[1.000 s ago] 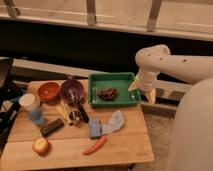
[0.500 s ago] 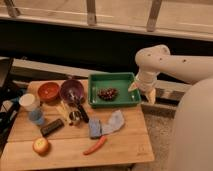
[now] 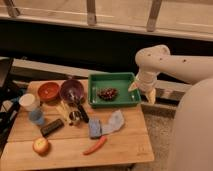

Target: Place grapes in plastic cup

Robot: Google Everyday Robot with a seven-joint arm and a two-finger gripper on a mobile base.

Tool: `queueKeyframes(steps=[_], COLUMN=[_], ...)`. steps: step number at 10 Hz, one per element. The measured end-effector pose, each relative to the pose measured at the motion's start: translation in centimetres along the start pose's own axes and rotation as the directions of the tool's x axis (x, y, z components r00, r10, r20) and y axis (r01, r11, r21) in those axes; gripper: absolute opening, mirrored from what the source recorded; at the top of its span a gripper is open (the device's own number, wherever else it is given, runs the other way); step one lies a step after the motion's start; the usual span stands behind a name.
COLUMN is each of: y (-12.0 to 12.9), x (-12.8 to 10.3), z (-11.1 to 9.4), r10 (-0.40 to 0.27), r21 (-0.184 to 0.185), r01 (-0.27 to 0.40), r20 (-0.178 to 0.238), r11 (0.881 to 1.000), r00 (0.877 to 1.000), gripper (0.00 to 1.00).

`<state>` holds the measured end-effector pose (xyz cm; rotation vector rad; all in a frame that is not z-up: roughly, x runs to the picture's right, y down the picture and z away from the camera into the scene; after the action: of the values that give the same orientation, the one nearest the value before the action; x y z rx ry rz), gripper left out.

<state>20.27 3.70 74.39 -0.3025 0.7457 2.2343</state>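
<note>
The dark reddish-purple grapes (image 3: 107, 93) lie in the middle of a green tray (image 3: 124, 79) at the back right of the wooden table (image 3: 120, 142). A pale plastic cup (image 3: 29, 102) stands at the table's left side, with a blue cup (image 3: 36, 117) just in front of it. My gripper (image 3: 142, 91) hangs from the white arm just past the tray's right edge, to the right of the grapes and apart from them. It holds nothing that I can see.
An orange bowl (image 3: 49, 91) and a purple bowl (image 3: 72, 90) stand left of the tray. A dark utensil (image 3: 81, 112), a black block (image 3: 51, 127), a blue sponge (image 3: 95, 128), a crumpled cloth (image 3: 114, 122), an orange carrot (image 3: 95, 145) and an apple (image 3: 40, 145) lie on the table.
</note>
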Motion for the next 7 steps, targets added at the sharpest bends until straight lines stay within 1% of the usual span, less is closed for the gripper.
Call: queueKeyframes(steps=[3,5,7], y=[0.0,0.4,3.6], x=[0.1,0.1,1.0], z=[0.0,-0.6,-1.5], r10=[0.002,-0.019,-0.080], r21=[0.001,-0.008,-0.028], r01=[-0.002,0.019,0.081], r20=[0.001,0.023,0.044], r11=[1.000,1.000,0.996], r00=[1.000,1.000,0.996], gripper=[0.80,0.80,0.80])
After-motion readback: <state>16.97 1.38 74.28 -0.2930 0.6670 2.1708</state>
